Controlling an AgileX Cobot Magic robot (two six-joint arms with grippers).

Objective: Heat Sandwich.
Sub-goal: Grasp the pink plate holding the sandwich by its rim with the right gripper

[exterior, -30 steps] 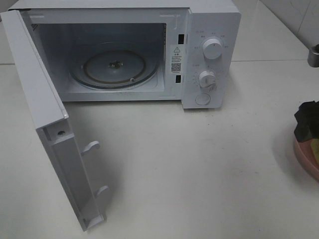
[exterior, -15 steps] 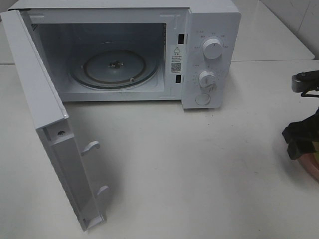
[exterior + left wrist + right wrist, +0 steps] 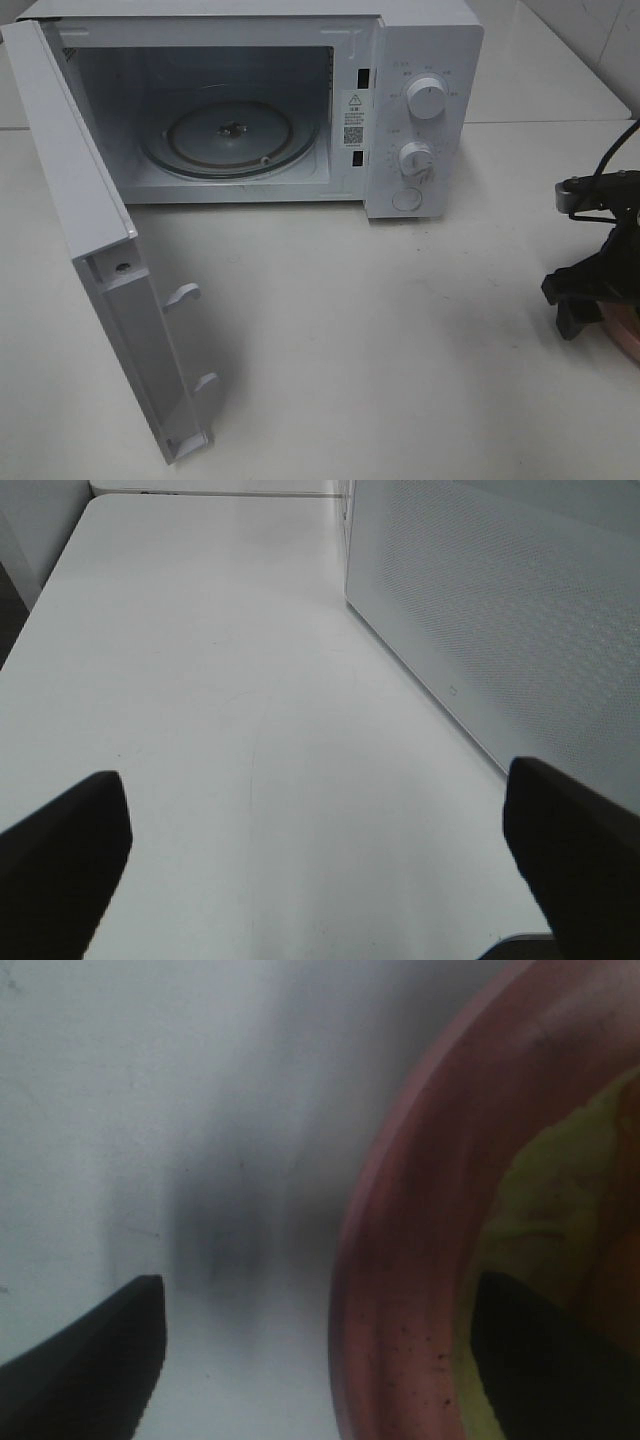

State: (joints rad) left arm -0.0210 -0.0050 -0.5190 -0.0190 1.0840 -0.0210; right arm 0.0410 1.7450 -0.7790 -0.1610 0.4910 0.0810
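Left jaws and right jaws open, right astride the plate (image 3: pixel 400 1260) rim; sandwich (image 3: pixel 545 1210) blurred, half-hidden.

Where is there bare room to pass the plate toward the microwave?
Free: the white tabletop between the open microwave door and the round pink plate, and the glass turntable inside. Crowded: the table's right edge, where the right gripper straddles the plate's rim.

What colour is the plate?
Pink. The plate shows best in the right wrist view.
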